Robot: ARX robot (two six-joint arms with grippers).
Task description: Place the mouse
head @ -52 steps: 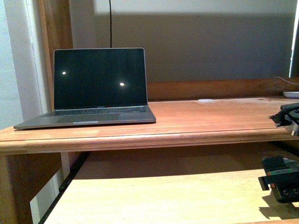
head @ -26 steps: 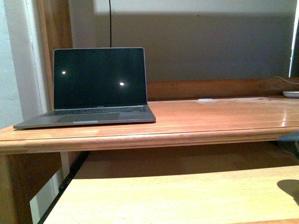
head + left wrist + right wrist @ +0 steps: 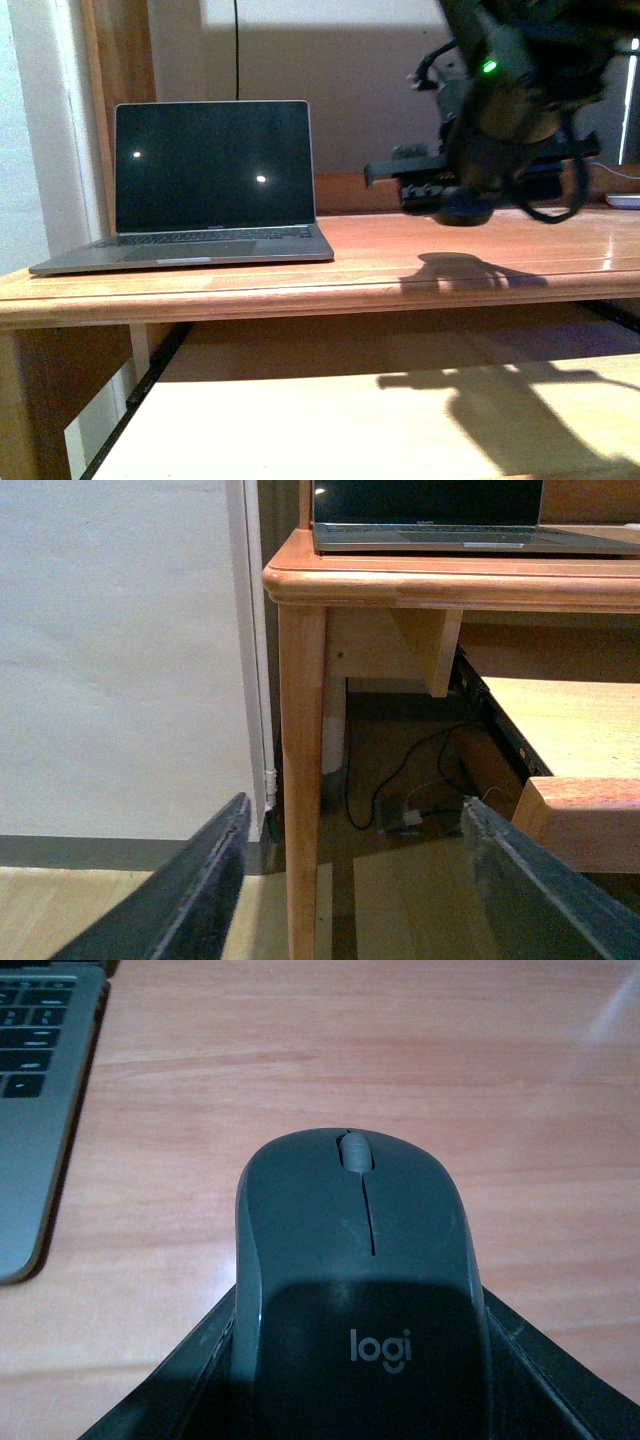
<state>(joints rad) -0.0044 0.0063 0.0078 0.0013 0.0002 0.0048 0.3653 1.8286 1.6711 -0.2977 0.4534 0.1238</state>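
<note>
The mouse (image 3: pixel 355 1260) is dark grey with a scroll wheel and a "logi" mark. My right gripper (image 3: pixel 360 1360) is shut on it, its black jaws on both sides of the mouse's rear. In the front view the right gripper (image 3: pixel 465 205) holds the mouse (image 3: pixel 466 211) a little above the wooden desk top (image 3: pixel 400 262), to the right of the laptop (image 3: pixel 210 185). My left gripper (image 3: pixel 350 880) is open and empty, low down beside the desk leg (image 3: pixel 302 780), and it does not show in the front view.
The open laptop with a dark screen stands at the desk's left; its keyboard edge (image 3: pixel 35 1090) shows in the right wrist view. A lower pull-out shelf (image 3: pixel 350 420) lies under the desk top. Cables (image 3: pixel 400 800) lie on the floor. A white object (image 3: pixel 622 201) sits at far right.
My right arm has come up from low at the right edge, out of view half a second ago, to above the desk top right of the laptop, casting a shadow there.
</note>
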